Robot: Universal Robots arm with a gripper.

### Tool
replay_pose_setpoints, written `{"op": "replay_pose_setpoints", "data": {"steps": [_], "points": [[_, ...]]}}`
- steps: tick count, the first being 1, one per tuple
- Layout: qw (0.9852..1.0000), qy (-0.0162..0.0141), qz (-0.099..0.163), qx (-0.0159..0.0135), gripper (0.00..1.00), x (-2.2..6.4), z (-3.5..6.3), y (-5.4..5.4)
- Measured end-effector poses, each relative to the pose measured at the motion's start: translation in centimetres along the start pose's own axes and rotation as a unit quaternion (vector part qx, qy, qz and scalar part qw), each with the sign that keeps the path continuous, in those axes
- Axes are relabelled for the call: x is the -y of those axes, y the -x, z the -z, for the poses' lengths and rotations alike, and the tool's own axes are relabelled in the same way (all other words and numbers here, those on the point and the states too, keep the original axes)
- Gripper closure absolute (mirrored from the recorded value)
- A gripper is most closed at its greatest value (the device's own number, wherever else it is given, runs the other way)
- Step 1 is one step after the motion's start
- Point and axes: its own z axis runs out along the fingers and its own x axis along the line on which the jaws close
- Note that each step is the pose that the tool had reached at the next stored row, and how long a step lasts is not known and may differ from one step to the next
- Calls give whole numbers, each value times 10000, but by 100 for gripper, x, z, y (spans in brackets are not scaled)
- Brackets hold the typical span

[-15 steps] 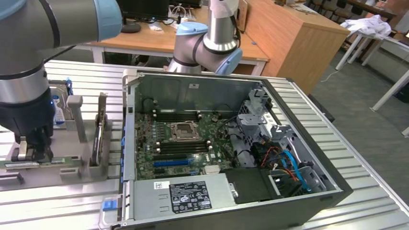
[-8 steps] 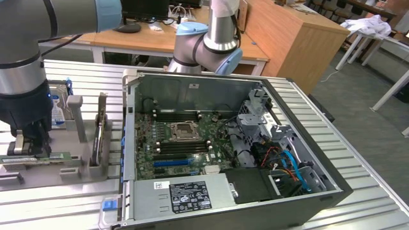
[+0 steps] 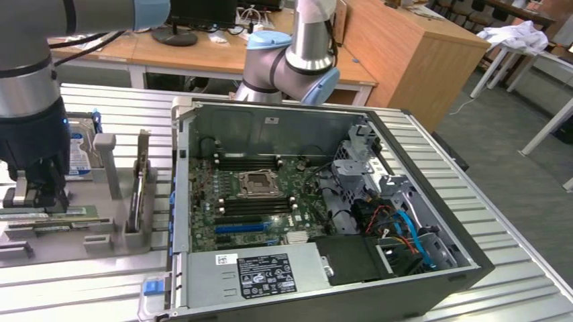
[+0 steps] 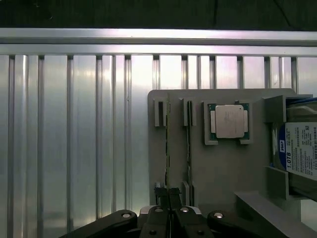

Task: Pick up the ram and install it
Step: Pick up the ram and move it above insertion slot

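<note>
Black-fingered gripper (image 4: 168, 192) clamps the long, thin green ram stick (image 4: 167, 141); stick is held edgewise above a grey slotted plastic holder (image 4: 223, 168).

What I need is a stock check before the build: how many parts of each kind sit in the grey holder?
In the grey holder:
Ram stick: 1, on edge in a slot
Processor chip: 1
Hard drive: 1
Total: 3
</note>
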Motion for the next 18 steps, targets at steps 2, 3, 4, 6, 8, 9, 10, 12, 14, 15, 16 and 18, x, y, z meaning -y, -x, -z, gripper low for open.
{"op": "replay_pose_setpoints", "data": {"steps": [2,3,4,6,8,9,10,12,14,15,16,18], "points": [[10000,0,-12,0,88,-2,44,1],[10000,0,-18,1,88,-2,67,2],[10000,0,-25,1,88,-4,93,3],[10000,-1,-38,2,88,-5,141,4],[10000,-1,-49,2,88,-7,187,5],[10000,-1,-54,2,88,-8,209,6],[10000,-2,-58,2,88,-9,230,6],[10000,-2,-63,3,88,-11,278,7],[10000,-2,-65,2,88,-12,327,9],[10000,-2,-65,2,88,-13,352,9],[10000,-1,-65,2,88,-14,379,10],[10000,-1,-65,2,88,-15,435,12]]}}
